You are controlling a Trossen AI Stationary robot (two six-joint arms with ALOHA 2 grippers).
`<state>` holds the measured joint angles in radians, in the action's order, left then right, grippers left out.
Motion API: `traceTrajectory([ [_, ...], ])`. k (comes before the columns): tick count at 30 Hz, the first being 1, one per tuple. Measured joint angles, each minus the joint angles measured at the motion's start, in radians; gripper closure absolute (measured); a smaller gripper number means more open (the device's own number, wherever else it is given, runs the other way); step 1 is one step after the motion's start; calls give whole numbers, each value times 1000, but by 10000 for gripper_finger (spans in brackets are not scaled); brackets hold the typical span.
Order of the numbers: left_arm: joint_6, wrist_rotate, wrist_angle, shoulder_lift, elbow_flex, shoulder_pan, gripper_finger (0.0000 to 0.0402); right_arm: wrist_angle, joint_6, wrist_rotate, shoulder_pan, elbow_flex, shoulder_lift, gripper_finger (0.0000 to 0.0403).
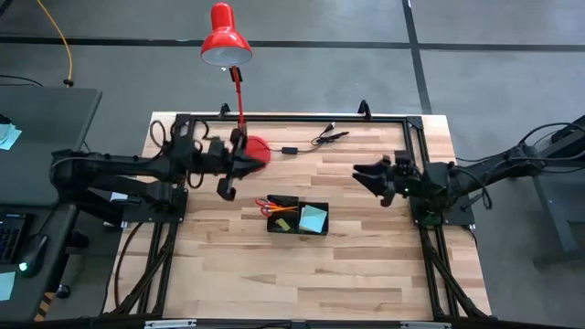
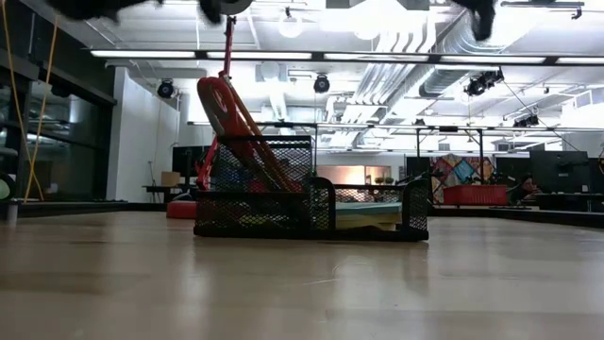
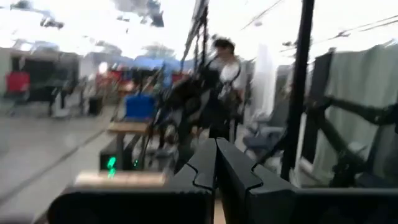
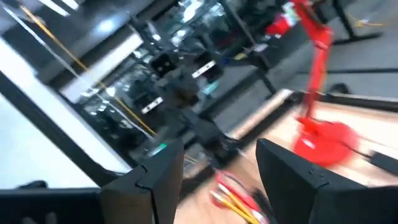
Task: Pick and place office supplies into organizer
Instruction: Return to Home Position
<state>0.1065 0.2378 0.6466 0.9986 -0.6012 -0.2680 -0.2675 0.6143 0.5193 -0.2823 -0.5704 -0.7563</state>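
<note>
High view first: the organizer [image 1: 298,217] sits mid-desk [image 1: 366,265], long axis running approx 9-to-3 w/ a slight tilt. My left end effector [image 1: 226,187] hangs at about 10 o'clock from it and my right end effector [image 1: 370,176] at about 2 o'clock. Both are well apart from the tray. Neither arm is clearly nearer; approx even.

Left wrist view shows the left fingers [image 3: 239,177] pressed together, clenched on nothing. Right wrist view shows the right fingers [image 4: 292,180] spread: released, empty.

Contents, as far as I can tell: red-handled scissors [image 2: 231,113] lean tilted out of the taller mesh compartment at the 9 o'clock end. Orange-yellow pencils [image 1: 281,211] lie w/ them, and a teal-blue sticky pad [image 1: 313,217] fills the 3 o'clock compartment (a pale patch toward the 7 o'clock corner may be the other pad, can't confirm). No loose supplies show on the desk, so sorting looks done. What's left, I judge, is pulling both arms back to rest.

That move turns on clearance, not reach. The organizer lies at 4 o'clock of the left end effector and 8 o'clock of the right, so retreating toward 9 and 3 resp. goes away from it. One thing to watch: the red lamp [image 1: 226,37] has its base just beside the left end effector at approx 1 o'clock. I'd draw straight back so as not to clip it. The black cable [image 1: 315,142] lies toward the 12 o'clock edge, apart from both.
</note>
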Motion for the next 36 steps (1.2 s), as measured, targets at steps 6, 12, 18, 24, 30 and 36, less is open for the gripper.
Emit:
traceTrajectory([
  [6,29,-64,-55,-186,216,-1,401,70,15,48,-25,177,185,210],
  [12,-203,-18,-212,-283,340,2,398,168,48,-17,-30,311,303,210],
  [18,-276,-90,215,-319,491,35,394,-180,-158,-77,-35,468,379,210],
  [24,-336,-44,285,-323,593,33,394,-181,-122,-112,-34,560,461,210],
  [30,-469,38,231,-323,592,33,394,-183,-231,-78,-32,561,511,210],
  [36,-454,0,167,-311,593,33,394,-135,-245,-53,-32,561,530,210],
])
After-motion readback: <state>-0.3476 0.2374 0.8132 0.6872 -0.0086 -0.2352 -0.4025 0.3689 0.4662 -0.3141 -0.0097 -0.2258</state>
